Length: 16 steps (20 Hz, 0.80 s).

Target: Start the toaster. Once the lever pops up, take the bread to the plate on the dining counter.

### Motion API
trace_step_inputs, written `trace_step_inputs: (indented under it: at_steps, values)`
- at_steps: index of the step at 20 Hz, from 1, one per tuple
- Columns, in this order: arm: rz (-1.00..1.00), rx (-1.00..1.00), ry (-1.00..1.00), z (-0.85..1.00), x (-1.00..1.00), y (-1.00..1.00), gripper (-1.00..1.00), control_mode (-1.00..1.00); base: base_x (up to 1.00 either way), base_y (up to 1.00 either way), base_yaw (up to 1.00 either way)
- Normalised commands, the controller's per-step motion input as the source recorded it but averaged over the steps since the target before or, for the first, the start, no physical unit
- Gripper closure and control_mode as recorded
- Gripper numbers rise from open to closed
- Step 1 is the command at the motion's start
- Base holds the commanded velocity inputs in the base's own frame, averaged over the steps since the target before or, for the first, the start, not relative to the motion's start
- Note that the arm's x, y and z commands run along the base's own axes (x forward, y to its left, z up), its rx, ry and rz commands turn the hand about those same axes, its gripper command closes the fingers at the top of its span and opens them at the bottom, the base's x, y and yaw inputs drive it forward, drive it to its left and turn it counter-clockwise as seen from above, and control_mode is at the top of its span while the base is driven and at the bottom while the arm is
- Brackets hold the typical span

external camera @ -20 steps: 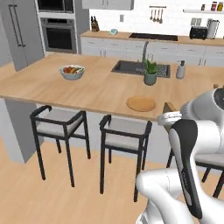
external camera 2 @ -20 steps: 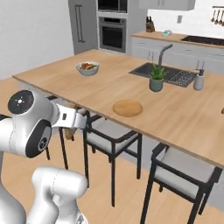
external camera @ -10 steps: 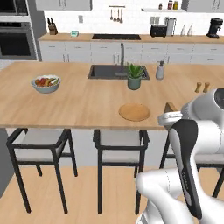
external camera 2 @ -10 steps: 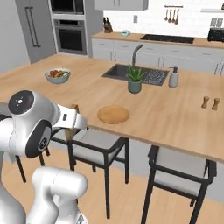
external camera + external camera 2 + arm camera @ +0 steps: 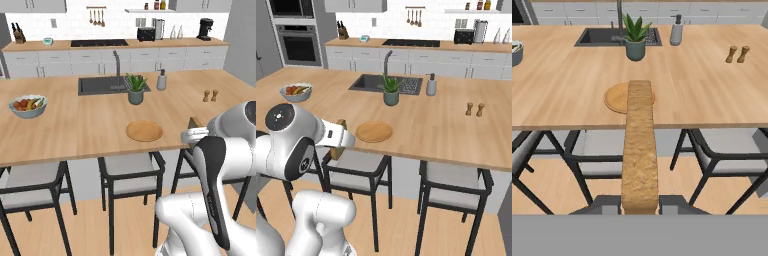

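Nothing to read here: no label, brand, number or sign comes through on anything in these views, and the bottles on the shelf (image 5: 154,5) at the top of the frame are too small and blurred for any lettering

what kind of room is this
A home kitchen, rendered: a light-wood dining counter with an inset sink and stools, a toaster on the back counter, and a wall oven.

A potted plant (image 5: 135,88) stands just beside the sink (image 5: 100,85). A fruit bowl (image 5: 28,105) sits far left; two small shakers (image 5: 210,95) far right
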Motion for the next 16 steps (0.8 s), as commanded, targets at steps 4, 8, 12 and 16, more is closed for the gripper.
trace_step_inputs:
  at_steps: [4,8,12,16]
  values:
    - [0.00,0.00,0.00,0.00,0.00,0.00,1.00,1.00,0.24,0.23,-0.28]
    - [0.00,0.00,0.00,0.00,0.00,0.00,1.00,1.00,0.36,0.14,-0.13]
    - [0.00,0.00,0.00,0.00,0.00,0.00,1.00,1.00,0.49,0.45,0.02]
    - [0.00,0.00,0.00,0.00,0.00,0.00,1.00,1.00,0.59,0.52,0.12]
